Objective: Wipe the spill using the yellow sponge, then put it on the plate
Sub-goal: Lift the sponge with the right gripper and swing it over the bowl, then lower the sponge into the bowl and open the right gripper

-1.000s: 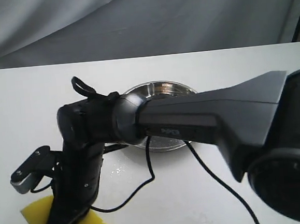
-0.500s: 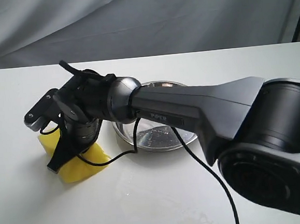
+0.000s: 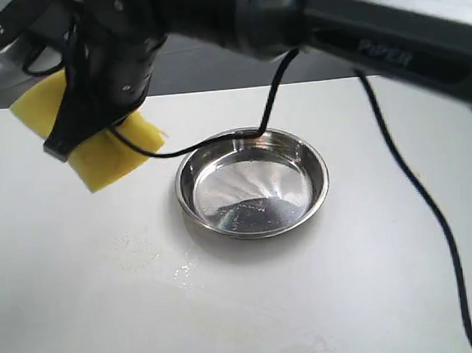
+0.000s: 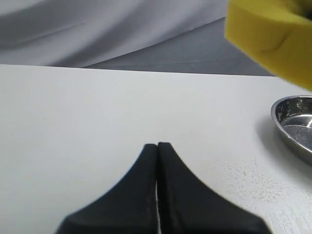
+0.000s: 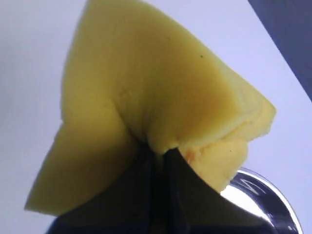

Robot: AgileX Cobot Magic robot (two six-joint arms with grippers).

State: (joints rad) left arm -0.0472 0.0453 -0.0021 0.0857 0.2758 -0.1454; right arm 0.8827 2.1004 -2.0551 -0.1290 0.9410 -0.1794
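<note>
White table (image 3: 66,304) and a grey cloth behind it make the scene. At the upper left of the exterior view the right gripper (image 3: 73,136) is clamped on the sponge (image 3: 107,150) and holds it in the air, clear of the table. The foam is pinched in its middle and bulges to both sides of the fingers; its long axis runs from upper left down to lower right. From the sponge, the plate (image 3: 326,177) lies to the lower right, near but not under it, so I judge that the coming move goes that way and then down. The right arm is the nearer one. The left gripper (image 4: 157,146) has its fingers pressed together on nothing, well above the table. I see no amber spill, only a faint damp patch (image 3: 131,250) left of the plate. I count one sponge, one plate, two grippers.
</note>
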